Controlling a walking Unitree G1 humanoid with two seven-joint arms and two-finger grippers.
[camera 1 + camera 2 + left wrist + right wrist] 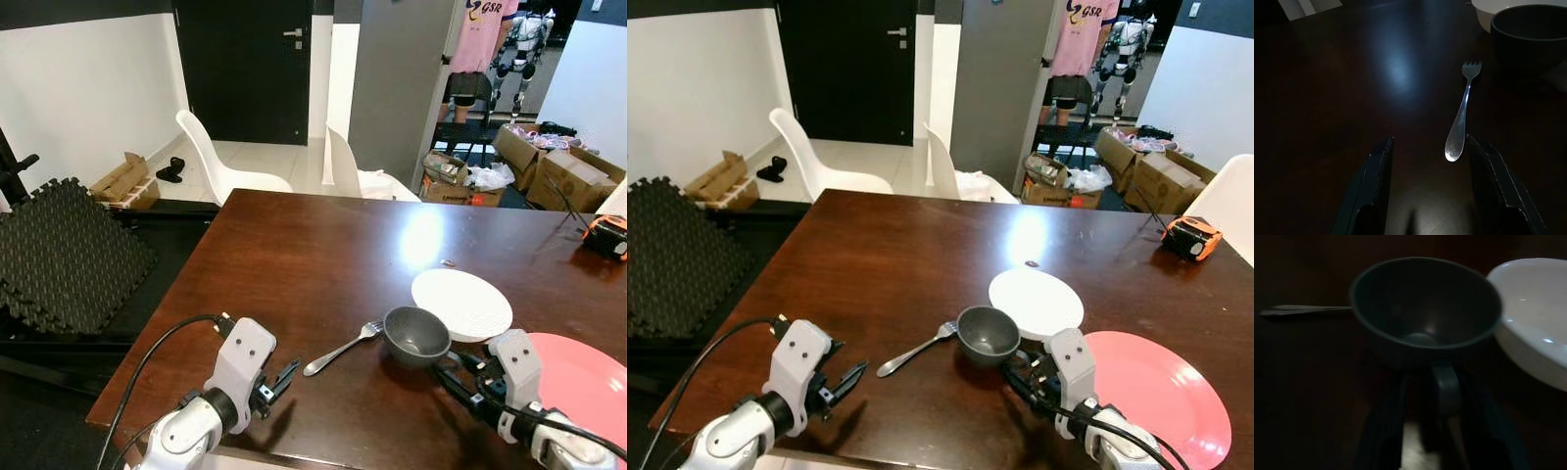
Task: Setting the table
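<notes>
On the near edge of the dark wooden surface [294,255], the right claw [453,370] grasps a grey bowl [416,335] by its small handle, holding it just beside the white plate [462,303] and near the pink plate [583,377]. A fork [343,348] lies between the bowl and the left claw [284,377], whose fingers [1376,186] are spread apart, aimed at the fork's handle but not touching it. The step in hand looks like picking up the bowl. Next, I judge, the bowl must be carried onto a plate and released, and the left claw must reach forward for the fork.
</notes>
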